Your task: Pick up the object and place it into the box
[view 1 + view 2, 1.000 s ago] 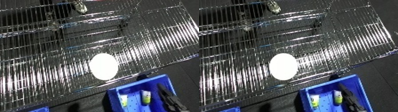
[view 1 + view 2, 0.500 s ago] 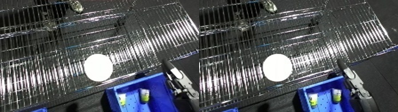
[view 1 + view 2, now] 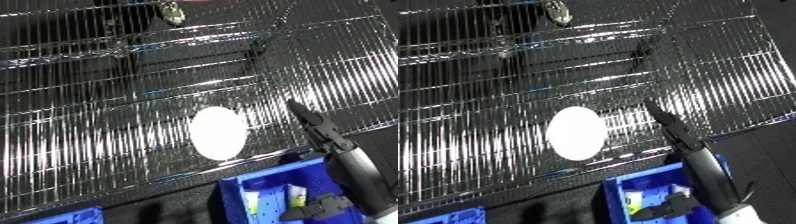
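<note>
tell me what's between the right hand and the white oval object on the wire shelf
Only bare wire shelf separates the right hand from the white oval object; the left eye view shows it.

The white oval object (image 3: 218,132) on the wire shelf (image 3: 107,125) was overexposed, so its surface and its kind could not be told. The right hand (image 3: 313,125) showed as a black gripper in the lower right; its fingers could be plainly seen. The forearm hid part of the blue bin (image 3: 266,187), which the bottom edge cut off. The small items (image 3: 252,204) inside it were too blurred to name.
</note>
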{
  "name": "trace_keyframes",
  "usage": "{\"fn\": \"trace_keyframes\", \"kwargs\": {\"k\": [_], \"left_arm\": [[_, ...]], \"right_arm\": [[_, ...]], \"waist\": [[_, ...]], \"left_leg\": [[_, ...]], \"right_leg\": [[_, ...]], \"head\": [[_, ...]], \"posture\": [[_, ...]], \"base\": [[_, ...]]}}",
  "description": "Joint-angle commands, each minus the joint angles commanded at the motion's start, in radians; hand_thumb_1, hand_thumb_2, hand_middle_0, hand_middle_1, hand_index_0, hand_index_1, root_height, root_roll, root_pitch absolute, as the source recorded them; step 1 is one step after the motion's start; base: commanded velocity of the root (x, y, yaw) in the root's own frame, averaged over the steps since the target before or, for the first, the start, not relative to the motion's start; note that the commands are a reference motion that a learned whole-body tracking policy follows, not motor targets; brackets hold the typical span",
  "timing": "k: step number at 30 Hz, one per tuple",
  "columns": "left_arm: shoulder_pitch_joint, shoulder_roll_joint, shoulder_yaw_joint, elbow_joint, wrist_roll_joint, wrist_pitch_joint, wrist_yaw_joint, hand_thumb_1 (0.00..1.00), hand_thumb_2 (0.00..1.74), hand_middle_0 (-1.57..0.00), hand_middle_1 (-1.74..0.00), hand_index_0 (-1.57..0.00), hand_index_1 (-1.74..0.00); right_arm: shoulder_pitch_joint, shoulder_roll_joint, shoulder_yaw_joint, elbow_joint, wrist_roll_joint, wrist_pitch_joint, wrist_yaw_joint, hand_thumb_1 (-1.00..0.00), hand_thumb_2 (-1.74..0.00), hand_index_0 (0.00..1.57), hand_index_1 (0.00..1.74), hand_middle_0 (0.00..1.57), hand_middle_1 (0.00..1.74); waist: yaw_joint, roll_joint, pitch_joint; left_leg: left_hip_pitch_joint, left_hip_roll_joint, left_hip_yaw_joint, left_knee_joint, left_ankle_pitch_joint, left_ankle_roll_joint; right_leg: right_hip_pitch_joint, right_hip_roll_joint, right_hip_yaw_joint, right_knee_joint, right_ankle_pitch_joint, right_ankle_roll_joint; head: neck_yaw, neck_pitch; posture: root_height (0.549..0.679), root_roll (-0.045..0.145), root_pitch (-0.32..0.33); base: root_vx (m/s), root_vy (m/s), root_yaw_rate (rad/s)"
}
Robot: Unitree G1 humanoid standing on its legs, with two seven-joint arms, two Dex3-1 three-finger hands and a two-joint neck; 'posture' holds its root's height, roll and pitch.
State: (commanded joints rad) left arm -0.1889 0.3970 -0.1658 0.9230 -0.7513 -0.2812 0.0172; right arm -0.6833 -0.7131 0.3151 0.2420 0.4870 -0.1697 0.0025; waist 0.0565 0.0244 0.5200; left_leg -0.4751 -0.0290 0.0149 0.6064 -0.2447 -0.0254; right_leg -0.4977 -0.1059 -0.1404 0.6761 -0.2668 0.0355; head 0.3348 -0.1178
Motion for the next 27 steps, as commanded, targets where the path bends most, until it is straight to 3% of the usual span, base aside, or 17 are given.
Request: {"fn": "trace_keyframes", "kwargs": {"k": [9, 27], "left_arm": [[-0.020, -0.001, -0.039, -0.010, 0.001, 0.017, 0.003, 0.00, 0.00, 0.00, 0.00, 0.00, 0.00], [-0.018, -0.014, -0.098, -0.054, -0.009, 0.018, 0.010, 0.00, 0.00, 0.00, 0.00, 0.00, 0.00]], "right_arm": [[-0.124, 0.005, 0.091, 0.169, -0.007, 0.035, -0.012, 0.00, 0.00, 0.00, 0.00, 0.00, 0.00], [-0.297, 0.054, 0.194, 0.371, 0.022, 0.029, 0.016, 0.00, 0.00, 0.00, 0.00, 0.00, 0.00]], "waist": [[0.027, 0.021, 0.000], [0.067, 0.055, 0.000]], "left_leg": [[-0.014, -0.012, -0.010, 0.010, 0.000, 0.0033], [-0.053, -0.027, -0.019, 0.019, 0.005, 0.0049]], "right_leg": [[-0.014, -0.0142, -0.006, 0.017, -0.003, -0.0083], [-0.059, -0.0281, -0.014, 0.043, -0.005, -0.0157]], "head": [[0.054, -0.016], [0.132, -0.010]], "posture": [[0.643, 0.061, 0.087], [0.639, 0.070, 0.105]], "base": [[0.008, 0.010, 0.066], [0.014, 0.015, 0.041]]}}
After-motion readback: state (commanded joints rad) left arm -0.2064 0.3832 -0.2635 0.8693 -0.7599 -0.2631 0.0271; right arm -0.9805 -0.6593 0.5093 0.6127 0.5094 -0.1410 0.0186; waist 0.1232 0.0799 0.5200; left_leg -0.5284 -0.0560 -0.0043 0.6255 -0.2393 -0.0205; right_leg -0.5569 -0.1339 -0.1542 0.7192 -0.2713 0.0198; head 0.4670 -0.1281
